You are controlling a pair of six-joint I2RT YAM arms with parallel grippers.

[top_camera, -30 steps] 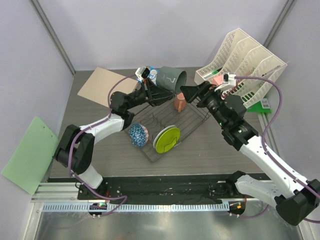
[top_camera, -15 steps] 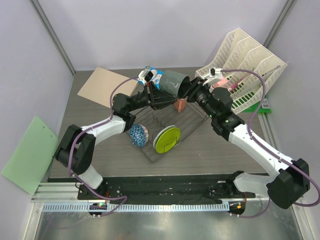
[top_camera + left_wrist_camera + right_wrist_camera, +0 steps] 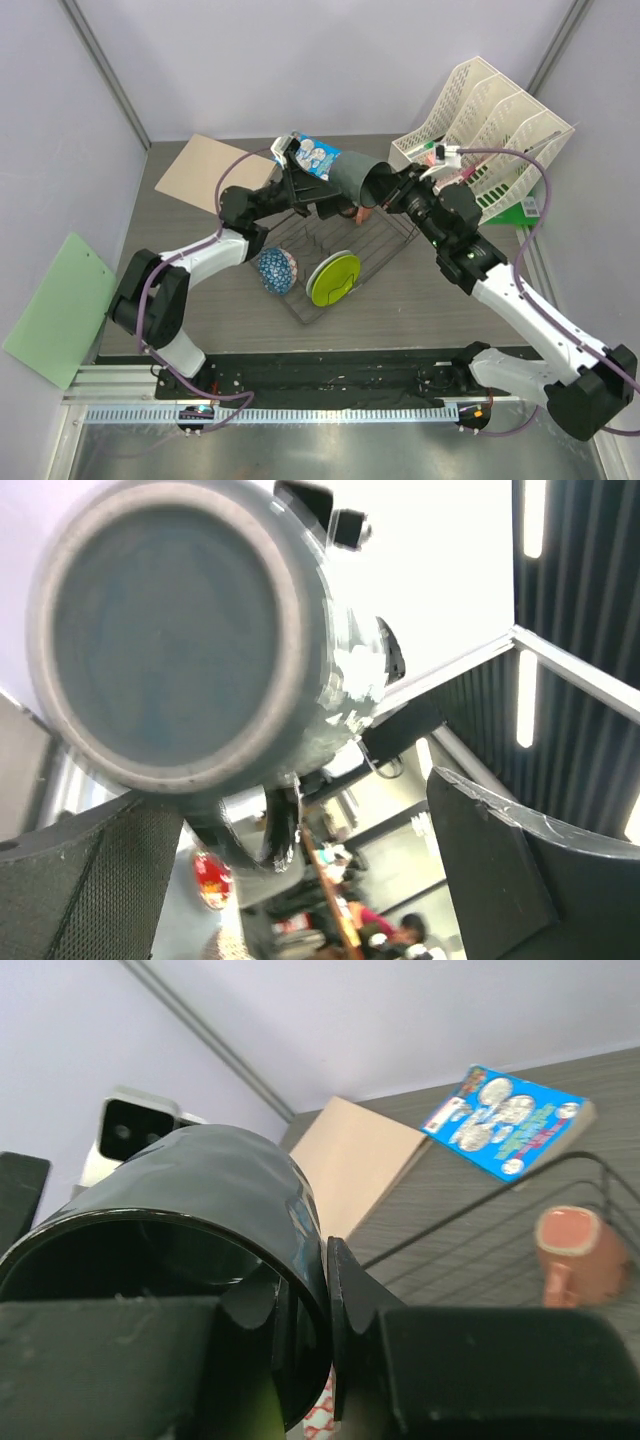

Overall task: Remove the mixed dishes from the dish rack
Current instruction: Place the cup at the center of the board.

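The grey mug (image 3: 352,177) hangs on its side above the far end of the dish rack (image 3: 385,243). My right gripper (image 3: 380,188) is shut on its rim, one finger inside and one finger (image 3: 352,1305) outside the mug (image 3: 190,1210). My left gripper (image 3: 325,196) stands open around the mug's base (image 3: 165,640), its fingers (image 3: 510,870) apart from it, with the handle (image 3: 252,825) between them. In the rack stand a lime-green plate (image 3: 334,277) and a salmon-pink cup (image 3: 575,1245). A blue speckled bowl (image 3: 276,270) leans at the rack's left edge.
A blue book lies behind the rack, next to a tan cardboard sheet (image 3: 205,172). The white slotted organiser (image 3: 490,125) stands at the back right. A pale green board (image 3: 55,305) lies beyond the table's left edge.
My left gripper has opened and let go of the mug. My right gripper has moved onto the mug's rim and shut on it. The mug has shifted slightly right.
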